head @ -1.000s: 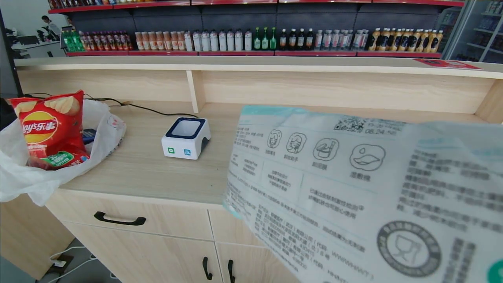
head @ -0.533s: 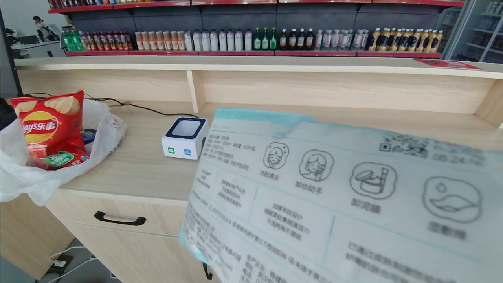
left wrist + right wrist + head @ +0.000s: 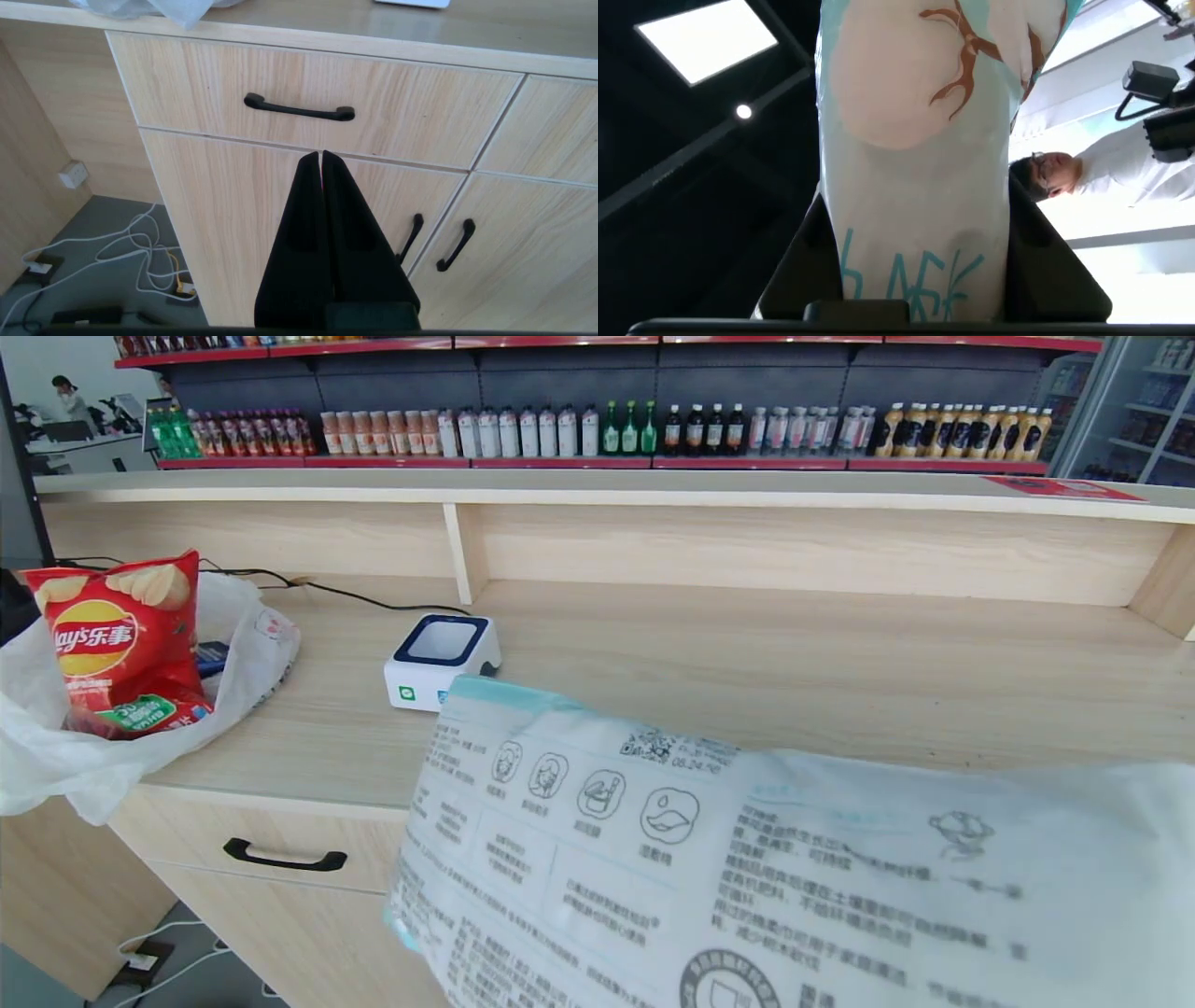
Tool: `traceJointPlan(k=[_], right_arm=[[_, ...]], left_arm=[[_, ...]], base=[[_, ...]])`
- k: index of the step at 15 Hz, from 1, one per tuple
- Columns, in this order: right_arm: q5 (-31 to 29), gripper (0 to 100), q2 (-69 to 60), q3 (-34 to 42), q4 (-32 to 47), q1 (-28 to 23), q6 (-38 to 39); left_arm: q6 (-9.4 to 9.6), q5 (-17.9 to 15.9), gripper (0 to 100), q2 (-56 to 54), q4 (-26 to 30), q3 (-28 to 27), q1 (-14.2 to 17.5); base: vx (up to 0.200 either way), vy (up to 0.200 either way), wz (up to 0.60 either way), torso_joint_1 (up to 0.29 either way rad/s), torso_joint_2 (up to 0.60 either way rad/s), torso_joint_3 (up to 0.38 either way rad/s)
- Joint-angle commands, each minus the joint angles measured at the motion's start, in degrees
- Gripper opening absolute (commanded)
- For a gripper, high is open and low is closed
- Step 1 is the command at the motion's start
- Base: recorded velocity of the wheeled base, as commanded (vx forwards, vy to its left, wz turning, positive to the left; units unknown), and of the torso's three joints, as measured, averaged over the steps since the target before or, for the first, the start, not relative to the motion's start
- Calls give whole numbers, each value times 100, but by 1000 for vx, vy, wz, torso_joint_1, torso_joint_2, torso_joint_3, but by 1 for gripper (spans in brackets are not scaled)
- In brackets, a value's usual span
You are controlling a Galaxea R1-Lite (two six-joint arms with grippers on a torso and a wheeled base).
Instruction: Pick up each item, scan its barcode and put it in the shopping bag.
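The right gripper pinches the pack, held raised on the right of the scanner, probably to present its barcode, while the left gripper, fingers pressed together, hangs well below the scanner, out of the way.

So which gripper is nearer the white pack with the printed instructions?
Right. The right gripper has its jaws clamped on the pack, while the left gripper hangs shut, low in front of the drawer, apart from it.
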Motion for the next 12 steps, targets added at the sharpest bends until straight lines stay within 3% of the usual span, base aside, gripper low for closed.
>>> traceJointPlan(k=[1, 12], right_arm=[[8, 0, 93, -71, -6, -133, 83], [-44, 0, -21, 78, -6, -362, 347]], left_arm=[[2, 2, 0, 0, -2, 0, 1], [2, 2, 0, 0, -2, 0, 1]], base=[[0, 0, 0, 0, 0, 0], [0, 0, 0, 0, 0, 0]])
